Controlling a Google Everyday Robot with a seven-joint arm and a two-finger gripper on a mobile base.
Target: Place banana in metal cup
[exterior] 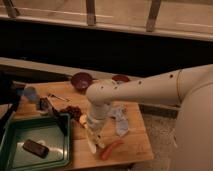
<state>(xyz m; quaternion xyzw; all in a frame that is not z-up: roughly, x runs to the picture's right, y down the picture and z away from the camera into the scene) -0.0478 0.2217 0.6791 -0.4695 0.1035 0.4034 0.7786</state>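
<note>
My white arm reaches in from the right and bends down at the elbow over the wooden table [135, 142]. The gripper [92, 131] hangs low near the table's front edge, just right of the green tray. It is shut on the banana [92, 144], a pale slender strip that slants down from the fingers towards the table. The metal cup is hidden from me, behind the gripper and the banana.
A green tray [15, 150] with a dark block [36, 148] sits front left. A purple bowl [81, 80] and a reddish bowl [120, 78] stand at the back. Also here: a blue cup [30, 93], a round yellow fruit [83, 119], a pale cloth [120, 121] and an orange-red stick [111, 148].
</note>
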